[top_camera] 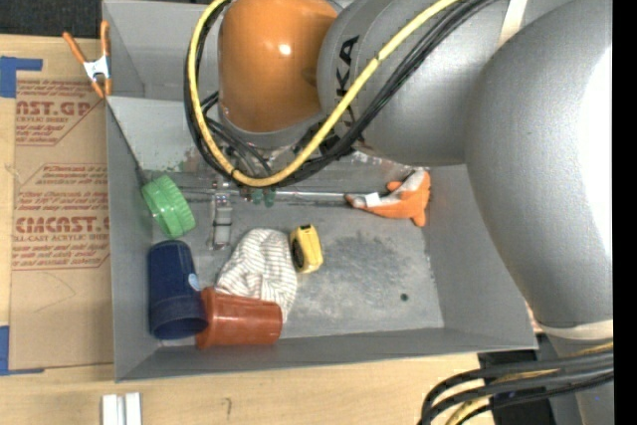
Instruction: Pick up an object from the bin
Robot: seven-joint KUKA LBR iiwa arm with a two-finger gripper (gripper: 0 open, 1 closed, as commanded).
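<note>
The arm (pixel 478 85) reaches in from the right and hangs over the upper middle of the grey metal bin (pixel 398 309), its rounded orange cover (pixel 271 55) and a loop of yellow and black cables (pixel 214 149) hiding most of what lies under the wrist. Below the cover a slim metal part of the claw (pixel 221 222) shows low over the bin floor, towards the left side; whether it is apart or together I cannot tell, as the cover and cables hide it from above. Nearest to it are two things: a green ribbed cap (pixel 166 202) just to its left, against the left wall, and a white striped cloth (pixel 261 266) crumpled just below and to its right. Which of the two it is over I cannot tell. A small yellow and black object (pixel 307 247) lies touching the cloth's right edge. In the lower left corner a dark blue cup (pixel 172 292) lies on its side, and beside it a reddish-brown cup (pixel 239 321) also lies on its side, its upper edge over the cloth. An orange-handled tool (pixel 403 197) lies across the middle, its thin metal shaft pointing left towards the claw
</note>
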